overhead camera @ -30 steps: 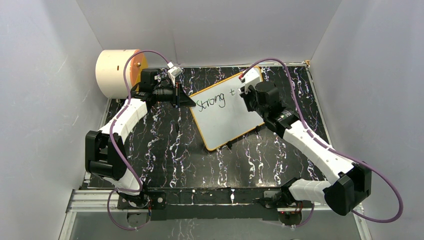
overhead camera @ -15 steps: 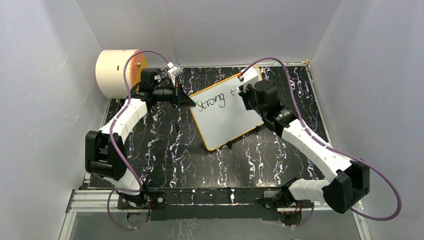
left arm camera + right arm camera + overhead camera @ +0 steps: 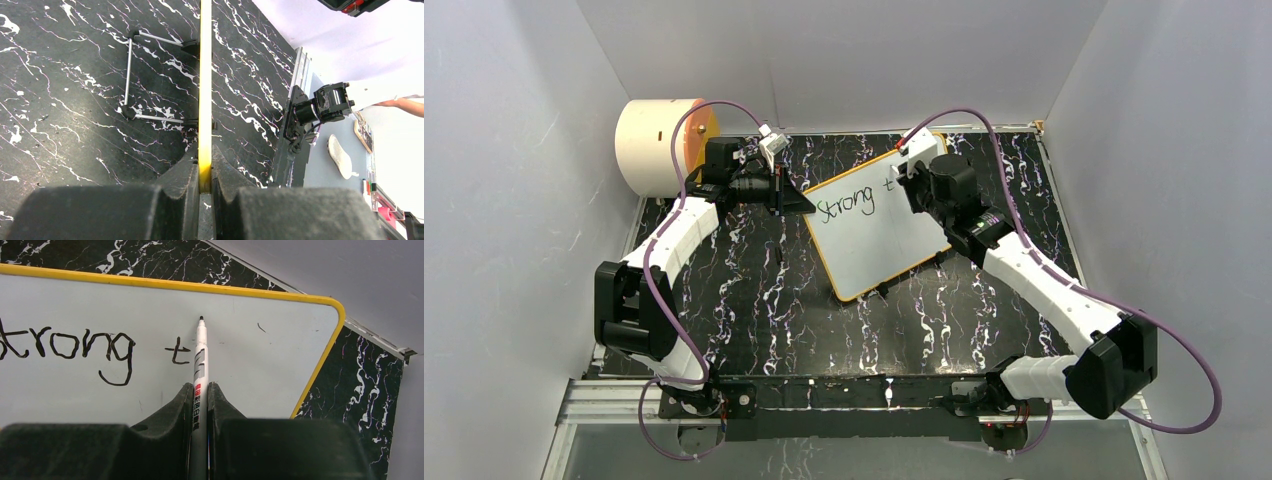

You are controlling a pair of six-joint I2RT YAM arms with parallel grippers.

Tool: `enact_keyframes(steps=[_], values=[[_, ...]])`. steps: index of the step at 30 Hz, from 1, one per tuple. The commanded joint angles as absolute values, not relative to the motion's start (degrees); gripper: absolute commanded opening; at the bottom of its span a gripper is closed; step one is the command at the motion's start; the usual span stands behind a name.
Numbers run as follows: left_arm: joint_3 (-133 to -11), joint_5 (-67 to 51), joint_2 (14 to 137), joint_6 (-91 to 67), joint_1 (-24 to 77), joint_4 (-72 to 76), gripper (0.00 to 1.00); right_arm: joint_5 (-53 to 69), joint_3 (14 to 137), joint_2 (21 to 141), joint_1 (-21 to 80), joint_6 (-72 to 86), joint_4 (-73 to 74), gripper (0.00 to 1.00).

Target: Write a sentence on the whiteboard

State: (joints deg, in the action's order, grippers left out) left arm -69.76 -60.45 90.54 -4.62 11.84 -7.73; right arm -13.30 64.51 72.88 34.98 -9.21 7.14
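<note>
So I've got the whiteboard [image 3: 869,240] propped up on its legs on the black marble table [image 3: 754,300], out toward the far side between the two arms. My left gripper [image 3: 205,172] is clamped tight on the left edge of its yellow frame, basically so the board doesn't skid while I write. My right gripper [image 3: 200,392] is pinched shut on the marker [image 3: 201,352], with the tip just right of the "t", close to the board's far edge. I can't tell if it's touching. Only "Strong t" is down, so I reckon there's plenty of sentence left
</note>
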Motion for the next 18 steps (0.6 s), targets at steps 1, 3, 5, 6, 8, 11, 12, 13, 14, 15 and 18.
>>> enact_keyframes(steps=[1, 3, 5, 6, 8, 11, 12, 13, 14, 15, 18], values=[[-69.07, -61.66, 89.47, -3.43, 12.04, -9.23, 0.0, -13.13, 67.37, 73.21, 34.72, -9.64, 4.65, 0.0], [-69.03, -61.7, 89.47, -3.43, 12.04, -9.27, 0.0, -13.12, 67.12, 72.98, 34.73, -9.42, 5.53, 0.0], [-69.07, -61.82, 89.56, -3.43, 12.04, -9.28, 0.0, -13.17, 66.64, 72.63, 34.73, -9.18, 6.25, 0.0], [-69.06, -61.71, 89.56, -3.47, 12.04, -9.23, 0.0, -13.16, 66.43, 72.46, 34.76, -9.06, 6.55, 0.0], [-69.08, -61.76, 89.65, -3.43, 12.04, -9.23, 0.0, -13.26, 65.92, 72.18, 34.72, -8.9, 7.57, 0.0], [-69.15, -61.79, 89.65, -3.5, 12.04, -9.25, 0.0, -13.12, 65.21, 71.91, 34.73, -8.48, 8.69, 0.0], [-69.12, -61.78, 89.65, -3.47, 12.04, -9.23, 0.0, -13.04, 64.99, 71.89, 34.73, -8.37, 8.93, 0.0], [-69.13, -61.77, 89.65, -3.43, 12.0, -9.23, 0.0, -12.99, 64.84, 71.82, 34.76, -8.3, 9.3, 0.0], [-69.12, -61.79, 89.65, -3.45, 12.04, -9.23, 0.0, -12.96, 64.66, 71.72, 34.76, -8.12, 9.55, 0.0], [-69.09, -61.79, 89.69, -3.44, 12.04, -9.23, 0.0, -12.84, 64.49, 71.64, 34.79, -8.02, 9.83, 0.0], [-69.11, -61.81, 89.81, -3.52, 12.04, -9.25, 0.0, -12.66, 63.89, 71.3, 34.74, -7.85, 10.45, 0.0]])
